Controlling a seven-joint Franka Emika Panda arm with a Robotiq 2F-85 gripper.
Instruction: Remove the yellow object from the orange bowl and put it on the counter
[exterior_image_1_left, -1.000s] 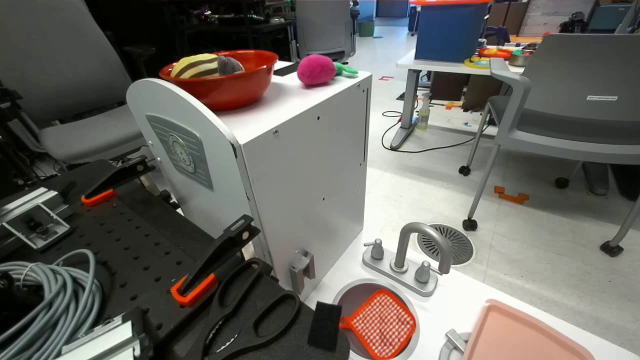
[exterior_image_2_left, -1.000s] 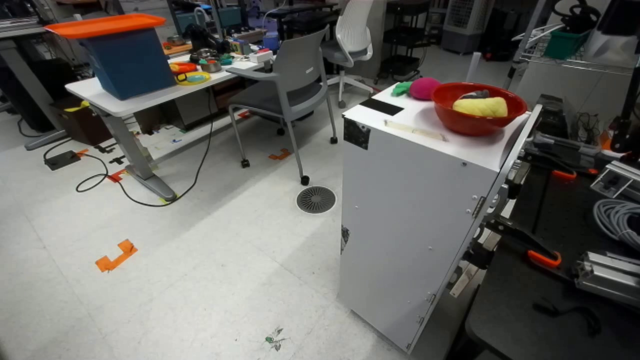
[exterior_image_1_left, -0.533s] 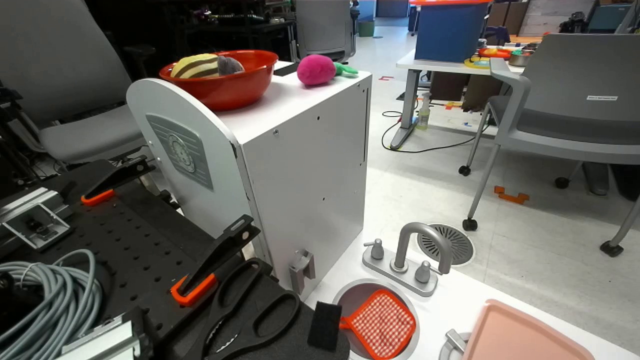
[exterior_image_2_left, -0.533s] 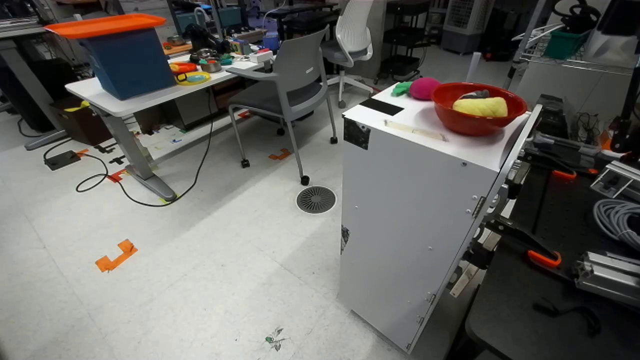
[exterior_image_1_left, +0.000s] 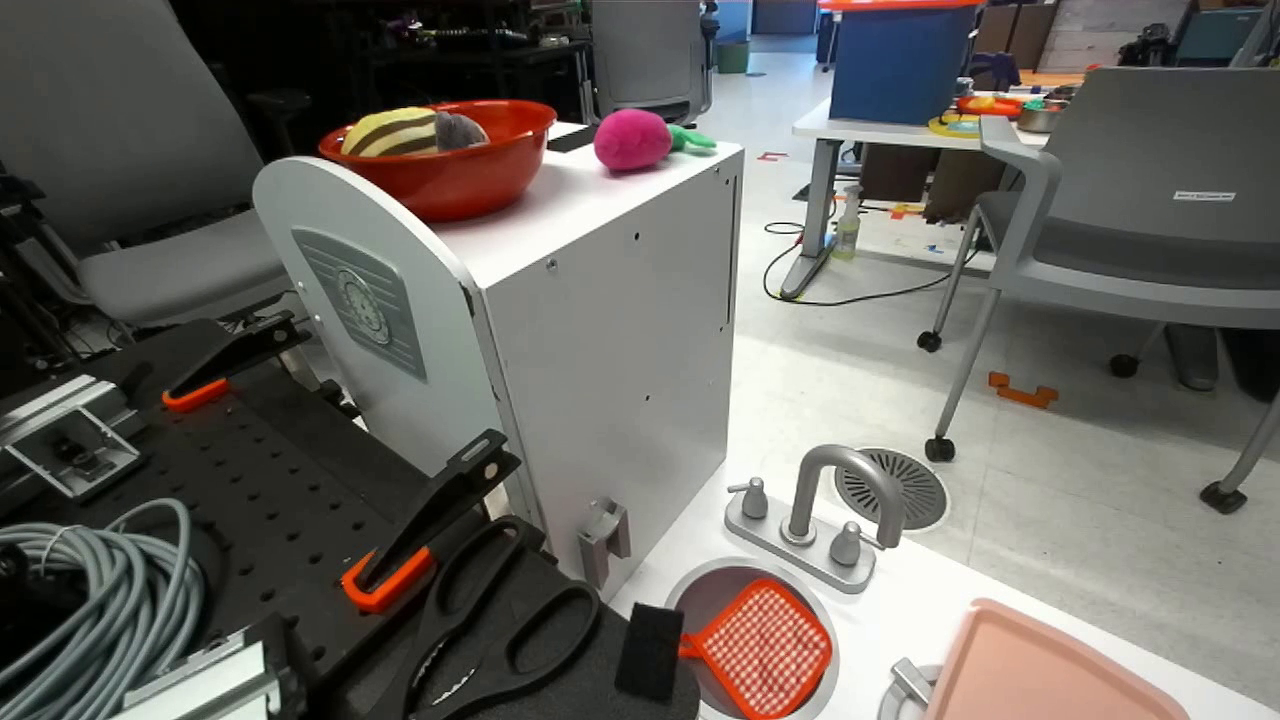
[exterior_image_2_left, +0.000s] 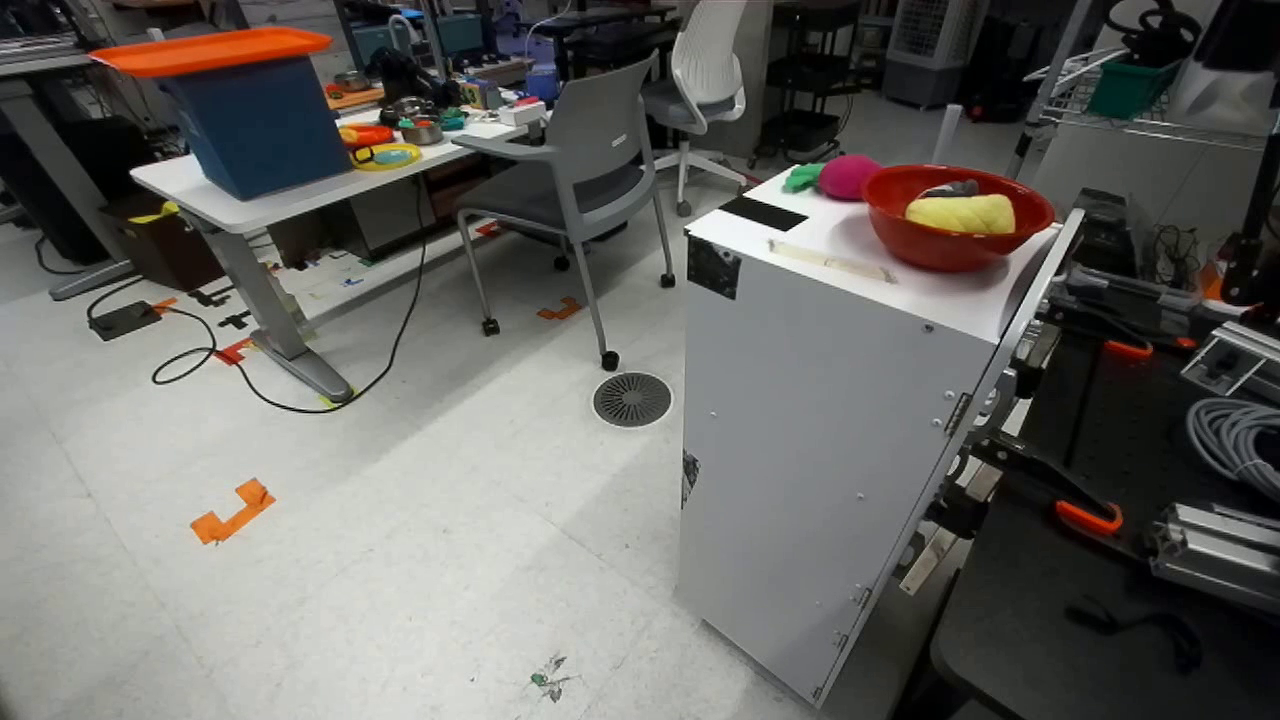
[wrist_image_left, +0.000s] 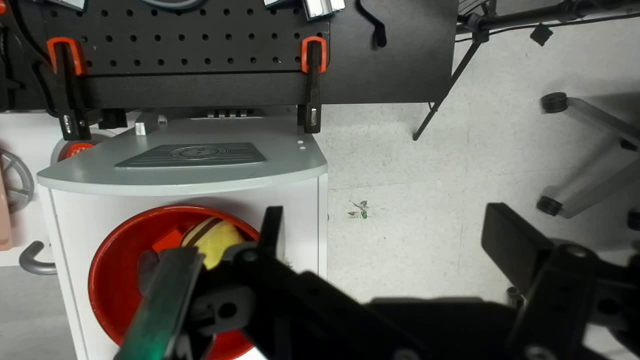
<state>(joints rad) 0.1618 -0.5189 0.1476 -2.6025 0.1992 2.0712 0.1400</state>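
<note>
In an exterior view, the white counter (exterior_image_2_left: 840, 230) carries the orange bowl (exterior_image_2_left: 935, 252) and — just beside it, at ten o'clock — a pink ball (exterior_image_2_left: 848, 177) with a green end (exterior_image_2_left: 803, 178), with a black patch (exterior_image_2_left: 765, 213) at nine and a pale strip (exterior_image_2_left: 830, 262) at eight.

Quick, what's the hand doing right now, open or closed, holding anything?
Hand: open, holding nothing; the yellow object lies in the bowl.

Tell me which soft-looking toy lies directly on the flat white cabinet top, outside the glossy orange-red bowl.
The round pink fuzzy toy with a green end: it rests beside the bowl, whereas the yellow toy with brown stripes lies inside.
</note>
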